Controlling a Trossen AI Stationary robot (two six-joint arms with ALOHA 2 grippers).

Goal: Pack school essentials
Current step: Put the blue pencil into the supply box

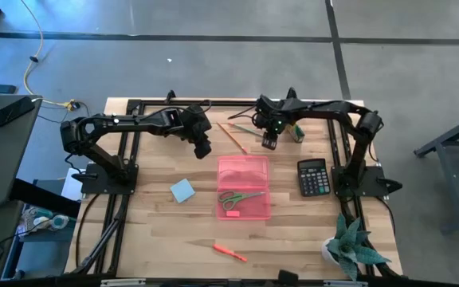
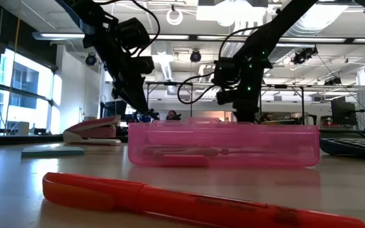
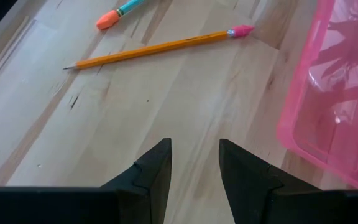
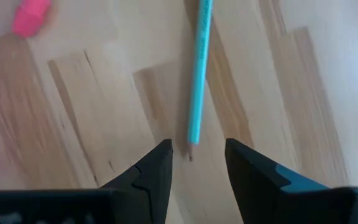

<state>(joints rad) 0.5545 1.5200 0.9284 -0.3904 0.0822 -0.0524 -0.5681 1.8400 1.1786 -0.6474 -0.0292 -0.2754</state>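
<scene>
Notepad first: the light-blue square note pad [image 1: 182, 190] lies flat on the tabletop [image 1: 150, 231] on your left, well apart from the pink case [image 1: 244, 187], not yet packed. Your left gripper [image 1: 203, 148] hangs above bare wood between the pad and the case's far end, its jaws a little apart with nothing between them; in its wrist view the yellow pencil [image 3: 154, 48] lies ahead on the wood, and that looks like the piece it is lined up for. The case sits open-topped in the middle so things can be dropped in from above, and the green-handled scissors [image 1: 240, 197] already lie inside, with a small red piece [image 1: 231, 213] beside them. The orange-red pen [image 1: 230, 253] lies near the front edge, well clear of both arms. Your right gripper [image 1: 268, 143] hovers just past the case's far end, jaws parted and empty, over the tip of the teal pencil [image 4: 197, 78], with a pink eraser [image 4: 31, 17] off to one side. The two grippers work close together there, so watch for crowding. The calculator [image 1: 312, 176] and a potted plant [image 1: 355, 247] stand to your right, out of the way.
</scene>
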